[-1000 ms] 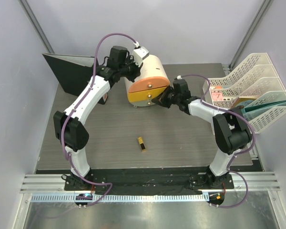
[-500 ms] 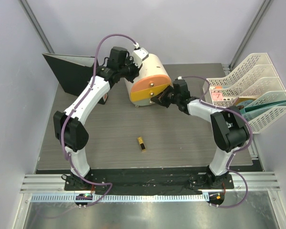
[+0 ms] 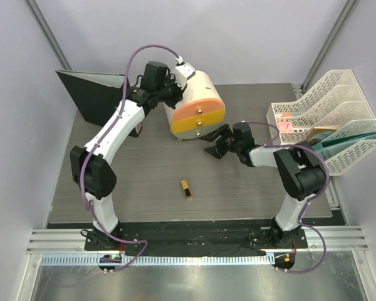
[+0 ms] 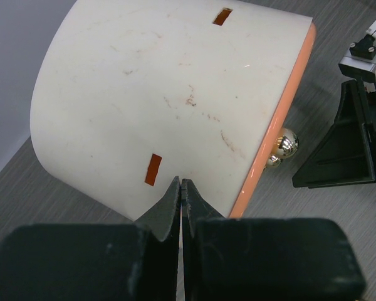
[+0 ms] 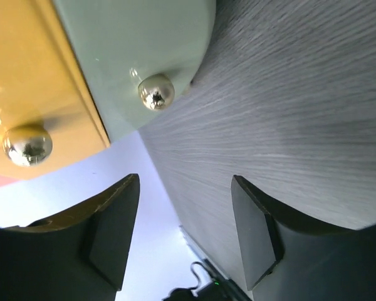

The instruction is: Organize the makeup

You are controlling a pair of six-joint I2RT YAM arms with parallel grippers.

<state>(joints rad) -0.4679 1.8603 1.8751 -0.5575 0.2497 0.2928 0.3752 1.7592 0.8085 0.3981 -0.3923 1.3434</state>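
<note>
One piece of makeup shows, a black-gold lipstick (image 3: 186, 189) lying alone on the table in front of the arms. The large cream-and-orange cylindrical box (image 3: 196, 110) lies on its side at the back, its orange drawer face with silver knobs (image 4: 284, 142) turned toward the arms. My left gripper (image 3: 173, 94) is shut, its tips (image 4: 180, 182) resting against the box's cream shell (image 4: 169, 88). My right gripper (image 3: 214, 145) stands open just in front of the box, nothing between its fingers (image 5: 185, 180). Two knobs (image 5: 155, 91) sit beyond its fingertips.
A black open folder (image 3: 91, 94) stands at the back left. A white slotted file rack (image 3: 329, 119) holding papers fills the right side. The grey wood-grain table (image 3: 144, 175) ends at a metal rail near the arm bases.
My right gripper has opened, let go of the box's front and drawn back toward me. The box's drawers still slant as before. The left arm stayed put.
</note>
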